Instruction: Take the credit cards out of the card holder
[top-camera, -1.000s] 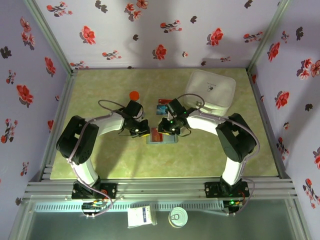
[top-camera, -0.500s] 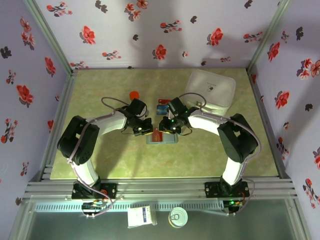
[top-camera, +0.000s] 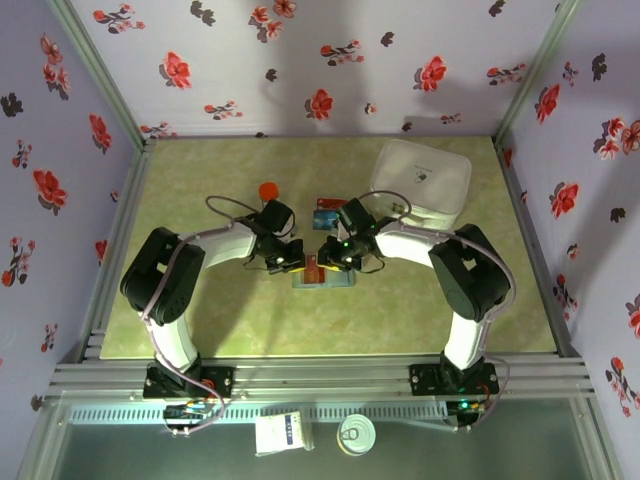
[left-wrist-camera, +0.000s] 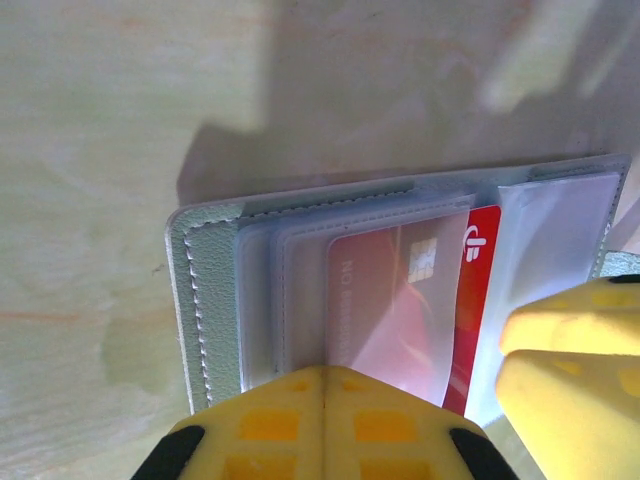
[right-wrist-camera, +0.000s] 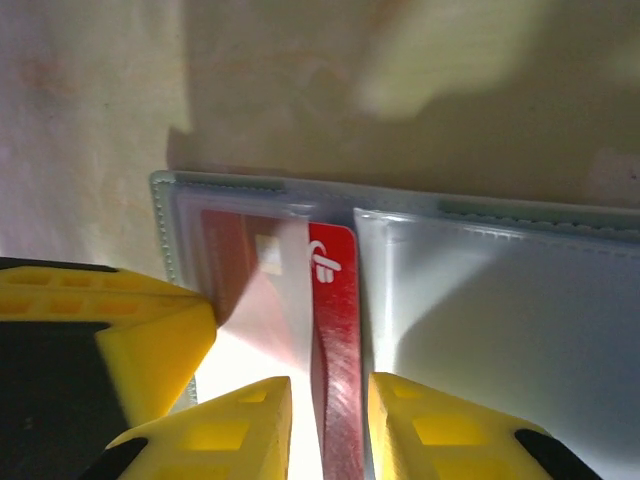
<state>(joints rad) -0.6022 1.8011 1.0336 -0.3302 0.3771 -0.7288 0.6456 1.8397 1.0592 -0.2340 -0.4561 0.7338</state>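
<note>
Noted on the near ledge a small white packet (top-camera: 280, 432) and a round tin (top-camera: 357, 434), both placed as 1 second ago. Found the card holder (left-wrist-camera: 215, 290) lying open and flat on the table (top-camera: 220, 310) at mid-depth, between the 2 arms, unmoved. Found the left gripper (left-wrist-camera: 322, 392) fully closed, tip set against the edge of the holder's card-bearing panel; logged as shifted slightly toward the holder since the earlier frame. Found the right gripper (right-wrist-camera: 328, 405) partly open around the exposed end of the red credit card (right-wrist-camera: 333, 290), with that card half inside its clear sleeve; position unchanged. Observed beyond them 2 loose cards (top-camera: 325, 210) on the table, an orange-red round object (top-camera: 267, 190) and, far right, the white lidded box (top-camera: 420, 182).
</note>
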